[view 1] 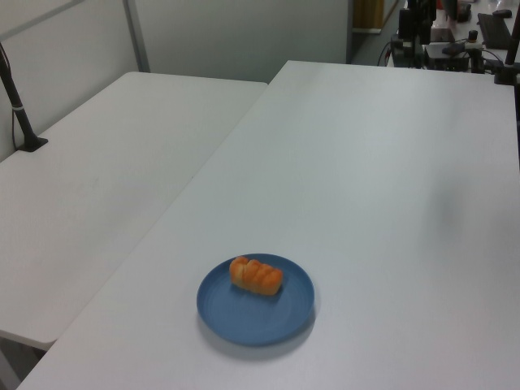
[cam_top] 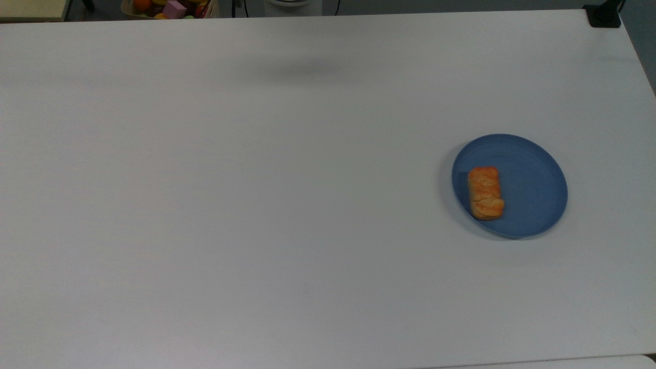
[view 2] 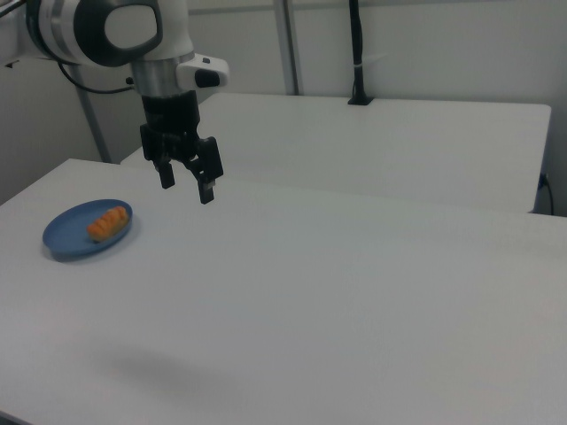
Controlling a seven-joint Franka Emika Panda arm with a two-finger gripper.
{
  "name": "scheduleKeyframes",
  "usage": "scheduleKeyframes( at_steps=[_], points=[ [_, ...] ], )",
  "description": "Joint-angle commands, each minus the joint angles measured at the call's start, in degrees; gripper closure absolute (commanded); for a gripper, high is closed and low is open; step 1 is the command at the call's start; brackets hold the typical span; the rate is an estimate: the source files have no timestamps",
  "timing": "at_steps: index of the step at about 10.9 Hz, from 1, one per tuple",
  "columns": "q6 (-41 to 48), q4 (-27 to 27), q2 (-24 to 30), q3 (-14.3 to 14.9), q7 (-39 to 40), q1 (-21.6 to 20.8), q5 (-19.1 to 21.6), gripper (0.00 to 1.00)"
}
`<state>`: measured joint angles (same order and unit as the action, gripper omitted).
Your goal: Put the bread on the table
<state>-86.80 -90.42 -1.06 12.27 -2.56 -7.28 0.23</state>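
Top view is basically straight overhead, looking down on the table [cam_top: 256, 205] from fairly high, so nearly the whole white top fits in. Left view sits up high past the blue plate [view 1: 256, 313] corner, shooting along the table toward the cluttered far end. Right view is lower and closer, looking across from the opposite side, with the gripper [view 2: 186, 186] hanging in front and the plate beyond it. All three share the plate and bread [cam_top: 485, 192].

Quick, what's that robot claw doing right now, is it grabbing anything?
Gripper: open, fingers spread, holding nothing, up in the air above the table. The bread lies on the blue plate.
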Motion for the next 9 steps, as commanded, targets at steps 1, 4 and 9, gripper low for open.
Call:
scheduleKeyframes(
  at_steps=[1, 4, 9],
  points=[
    [-0.1, 0.5, -1.6, 0.2, 1.0, -0.2, 0.7, 0.00],
    [-5.6, 0.5, -3.6, -0.6, 1.4, -0.8, 1.1, 0.00],
    [-15.6, 7.0, -15.4, -7.0, -4.8, -8.7, 4.6, 0.00]
  ],
)
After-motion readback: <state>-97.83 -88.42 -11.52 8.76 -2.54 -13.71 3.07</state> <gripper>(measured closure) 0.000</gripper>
